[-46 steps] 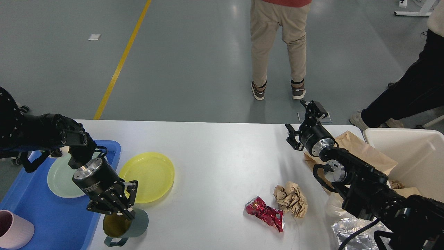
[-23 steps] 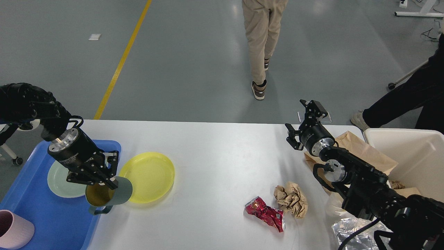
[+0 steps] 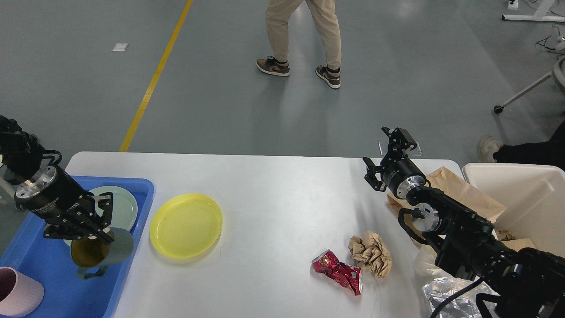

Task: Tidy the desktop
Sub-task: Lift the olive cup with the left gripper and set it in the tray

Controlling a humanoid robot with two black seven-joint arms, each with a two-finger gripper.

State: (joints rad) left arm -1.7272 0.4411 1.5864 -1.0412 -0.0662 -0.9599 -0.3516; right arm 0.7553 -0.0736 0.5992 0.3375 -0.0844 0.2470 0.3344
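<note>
Grey-green floor with a yellow line (image 3: 154,77) ran behind the desktop (image 3: 273,198), which filled the lower half of the head view. A person in tan trousers (image 3: 304,26) and brown trainers stood on the floor beyond the far edge.

Left side: blue tray (image 3: 39,274) on the desktop's left end. Left gripper (image 3: 90,236) was closed on the rim of a grey-green mug (image 3: 103,249), holding it tilted above the tray, handle down, dark yellowish interior facing the camera. White lettering showed on the gripper body; too small to read. A pale green plate (image 3: 121,203) lay in the tray behind the gripper. A pink cup (image 3: 17,293) sat at the tray's near corner.

Yellow plate (image 3: 185,225) lay flat on the desktop just beside the tray, not touching it.

Centre-right: crumpled red wrapper (image 3: 337,271) with a printed pattern, no legible brand, lay touching or nearly touching a crumpled brown paper ball (image 3: 371,251).

Right side: right gripper (image 3: 386,148) hovered above the far right of the desktop, fingers spread apart, holding nothing. Brown paper bag (image 3: 454,190) lay under the right arm, against a cream bin (image 3: 521,194) at the desktop's right end. Crumpled foil (image 3: 446,298) sat at the near right edge.
</note>
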